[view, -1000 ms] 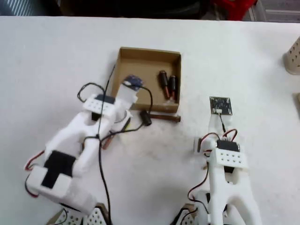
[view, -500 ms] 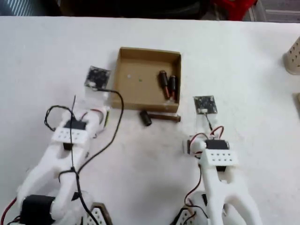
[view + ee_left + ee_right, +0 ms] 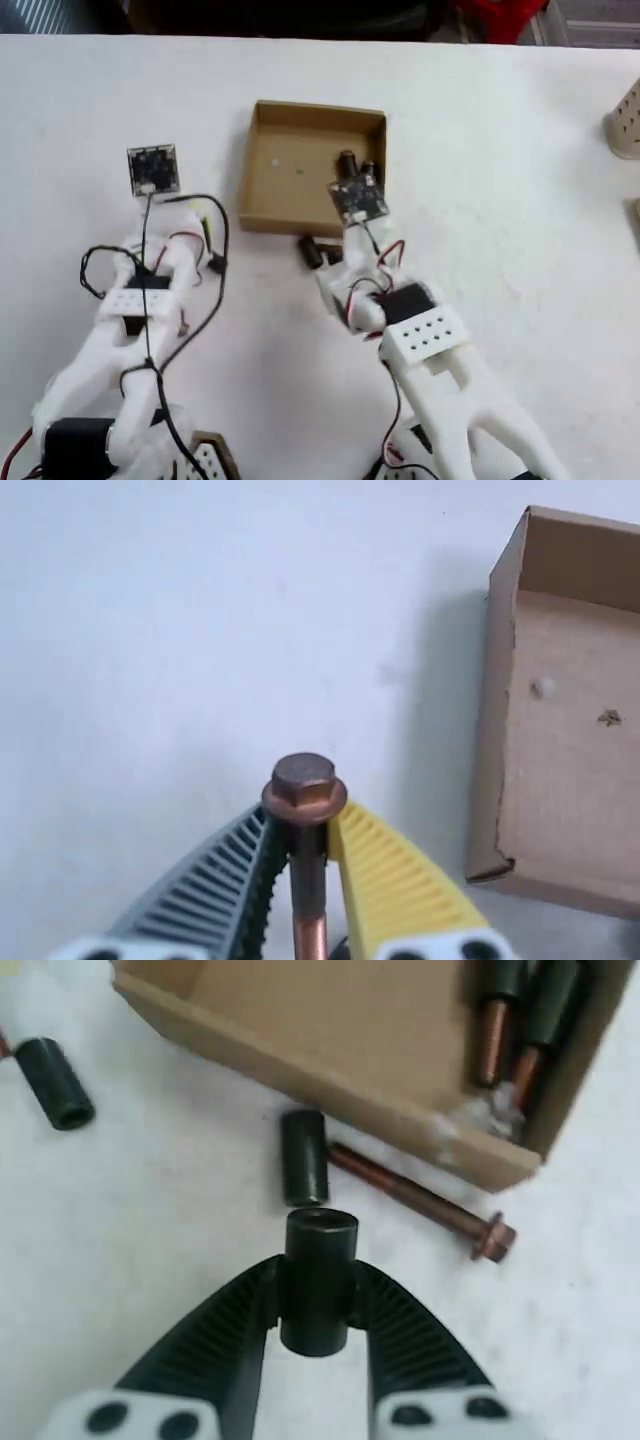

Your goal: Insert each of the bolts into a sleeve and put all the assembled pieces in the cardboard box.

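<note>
**Step in hand.** Both parts for one assembly were held, one per arm, and had not been mated.

**Left arm.** The left end effector (image 3: 305, 825) was clamped on a copper bolt (image 3: 304, 780). Its grey and yellow fingers gripped the shank just below the hexagonal head. The bolt was carried over bare desk (image 3: 500, 150), beside the outer wall of the cardboard box (image 3: 492, 710).

**Right arm.** The right end effector (image 3: 318, 1305) was clamped on a black sleeve (image 3: 319, 1250). The open bore faced away from the wrist, and the sleeve was held near the front wall of the box.

**Other task items.**
- Two assembled pieces (image 3: 493, 1030) lay together in one corner of the box.
- A loose sleeve (image 3: 303, 1157) and a loose bolt (image 3: 415, 1198) lay on the desk by the front wall. They were touching or very nearly so, and the bolt was not inserted.
- A second loose sleeve (image 3: 55, 1082) lay further along the desk.

**Assessment.** In the high view the two arms stood well apart, so the task appeared roughly half done.

**Next move.**
- The held bolt and held sleeve would have to be brought together.
- The shank must line up squarely with the bore, since a tilted approach would likely jam at the rim.
- Both grips should be kept firm until the shank is seated, and only then should one side let go.
</note>
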`<state>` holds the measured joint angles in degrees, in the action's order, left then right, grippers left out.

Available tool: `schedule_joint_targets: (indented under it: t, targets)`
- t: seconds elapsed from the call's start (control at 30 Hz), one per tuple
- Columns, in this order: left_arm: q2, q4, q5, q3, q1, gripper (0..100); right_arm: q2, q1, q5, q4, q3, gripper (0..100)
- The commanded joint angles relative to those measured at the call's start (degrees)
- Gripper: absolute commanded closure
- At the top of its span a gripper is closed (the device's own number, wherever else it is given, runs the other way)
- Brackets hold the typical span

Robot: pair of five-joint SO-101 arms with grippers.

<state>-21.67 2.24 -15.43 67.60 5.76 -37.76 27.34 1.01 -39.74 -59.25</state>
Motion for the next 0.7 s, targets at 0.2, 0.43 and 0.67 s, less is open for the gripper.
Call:
schedule_joint_targets:
  t: [0.2, 0.43, 0.67]
  targets:
    - [-2.9, 2.4, -0.8, -0.6, 2.2, 98, 0.5, 5.2, 1.1, 19.2, 3.3, 98.1]
    - [-2.9, 2.2, -0.8, -0.6, 2.2, 98, 17.2, 2.9, 1.1, 49.9, 3.4, 98.1]
    - [5.7, 4.7, -0.7, -4.0, 2.2, 98, 31.8, 3.4, 0.9, 75.0, 3.7, 98.1]
